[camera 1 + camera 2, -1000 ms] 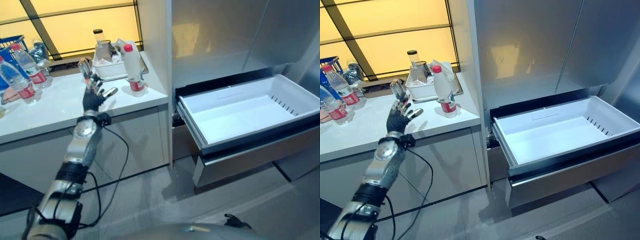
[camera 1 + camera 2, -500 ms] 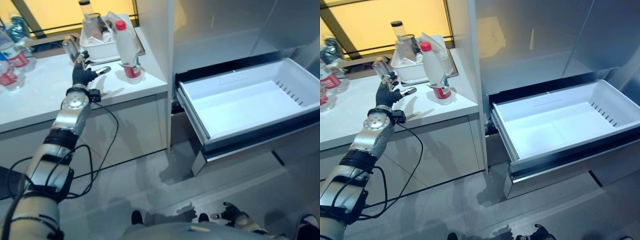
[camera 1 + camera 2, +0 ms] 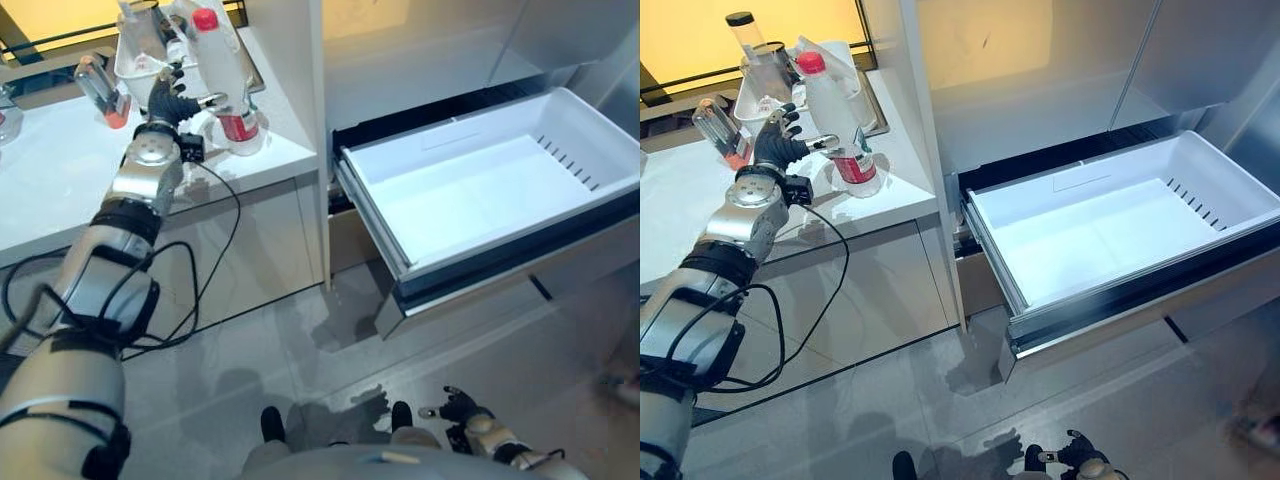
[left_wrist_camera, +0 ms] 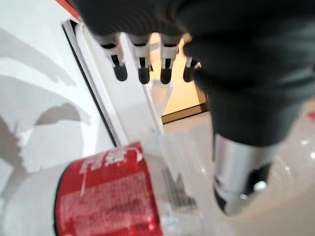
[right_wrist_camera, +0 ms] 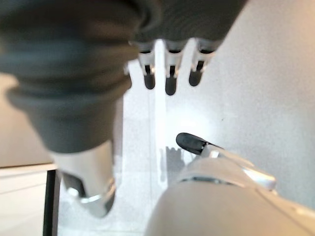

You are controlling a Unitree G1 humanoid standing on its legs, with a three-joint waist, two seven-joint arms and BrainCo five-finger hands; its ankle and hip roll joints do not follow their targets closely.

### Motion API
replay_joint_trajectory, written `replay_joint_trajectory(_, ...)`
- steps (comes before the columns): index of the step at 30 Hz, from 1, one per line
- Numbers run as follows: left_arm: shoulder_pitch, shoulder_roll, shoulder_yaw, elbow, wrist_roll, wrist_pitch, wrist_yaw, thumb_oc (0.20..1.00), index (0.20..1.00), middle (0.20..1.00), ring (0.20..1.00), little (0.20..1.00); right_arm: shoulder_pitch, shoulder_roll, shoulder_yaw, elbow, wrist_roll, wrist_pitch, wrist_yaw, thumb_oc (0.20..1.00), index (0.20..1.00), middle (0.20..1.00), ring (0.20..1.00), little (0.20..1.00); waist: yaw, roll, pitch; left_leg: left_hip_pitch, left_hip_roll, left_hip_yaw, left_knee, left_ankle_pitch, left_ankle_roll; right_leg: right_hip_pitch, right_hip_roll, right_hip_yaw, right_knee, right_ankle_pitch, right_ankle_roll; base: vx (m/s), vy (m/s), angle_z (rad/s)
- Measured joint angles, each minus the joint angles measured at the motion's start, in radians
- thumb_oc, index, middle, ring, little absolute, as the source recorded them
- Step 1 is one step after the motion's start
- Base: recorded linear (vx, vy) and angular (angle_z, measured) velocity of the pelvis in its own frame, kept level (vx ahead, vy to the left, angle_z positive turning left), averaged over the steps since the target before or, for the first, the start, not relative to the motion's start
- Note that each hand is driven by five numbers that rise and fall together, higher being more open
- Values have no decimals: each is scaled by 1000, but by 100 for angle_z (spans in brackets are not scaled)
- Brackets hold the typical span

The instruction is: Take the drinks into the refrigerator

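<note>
White drawer [image 3: 470, 200] empty; red-capped bottle [image 3: 222, 80] beside left hand [image 3: 172, 105].

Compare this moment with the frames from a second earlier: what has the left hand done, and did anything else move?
The left hand has reached across the counter toward the red-capped bottle; its open fingers are now right beside it, not yet curled round. The camera has also shifted. The bottle stays upright by the white tray, the white drawer stays pulled out and empty, and the right hand hangs low, idle.

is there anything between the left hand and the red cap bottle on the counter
Nothing visible. The left hand, open, is right beside the red-capped bottle, its thumb reaching toward it. A white tray stands behind the bottle, not between them.
</note>
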Motion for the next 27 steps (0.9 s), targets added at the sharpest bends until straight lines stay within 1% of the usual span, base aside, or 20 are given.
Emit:
replay_joint_trajectory(4,0,-9,-1,0,-20,2,-14,1000,1000,1000,1000,1000,-2,0,0,0,1,0,-1,1000,1000,1000,1000,1000,-3,8,6,-5,-1,9,0,-1,0,-14,-1,15,0,5,1,28,22,-9)
replay_joint_trajectory(8,0,-12,-2,2,-22,10,-16,1000,1000,1000,1000,1000,-4,-2,0,0,18,0,-9,1000,1000,1000,1000,1000,-1,9,7,-7,-3,25,0,-1,0,-25,-4,27,0,9,1,20,14,-10)
replay_joint_trajectory(13,0,-15,-2,17,-24,17,-17,1000,1000,1000,1000,1000,-1,-3,-3,0,18,0,-20,1000,1000,1000,1000,1000,-29,10,8,-7,-6,29,0,-2,2,-29,-7,32,0,11,3,9,5,-1)
replay_joint_trajectory(17,4,-51,7,22,-25,21,-12,1000,1000,1000,1000,1000,3,-5,-4,0,19,0,-22,1000,1000,1000,1000,1000,-29,12,10,-7,-7,33,0,-2,2,-34,-7,42,0,13,4,3,-2,-4)
replay_joint_trajectory(21,12,-57,7,22,-25,23,-14,1000,1000,1000,1000,1000,0,-6,-4,-1,21,0,-31,1000,1000,1000,1000,1000,-30,15,13,-11,-7,46,0,-3,3,-47,-8,52,0,18,4,9,5,-9)
replay_joint_trajectory(22,26,-58,23,-1,-24,24,-14,1000,1000,1000,1000,1000,20,-8,-30,4,21,-17,-32,1000,1000,1000,1000,1000,-39,13,15,-10,-7,51,0,-3,3,-54,-7,57,0,20,4,4,-1,-8)
replay_joint_trajectory(23,53,-47,36,-39,-18,20,-14,1000,1000,1000,1000,1000,42,-17,-45,7,17,-25,-42,1000,1000,1000,1000,1000,-36,17,19,-9,-8,56,0,-4,4,-51,-9,61,0,20,5,4,-1,-8)
replay_joint_trajectory(24,54,-48,35,-39,-18,21,-14,1000,1000,1000,1000,1000,48,-23,-46,11,18,-23,-43,1000,1000,1000,1000,1000,-34,18,23,-9,-8,56,0,-4,4,-51,-9,62,0,20,5,10,-10,-11)
replay_joint_trajectory(27,56,-50,35,-30,-13,21,-14,1000,1000,1000,1000,1000,83,-49,-55,17,16,-19,-48,1000,1000,1000,1000,1000,-50,12,32,-9,-8,57,0,-4,4,-54,-9,69,0,23,5,1,-8,-3)
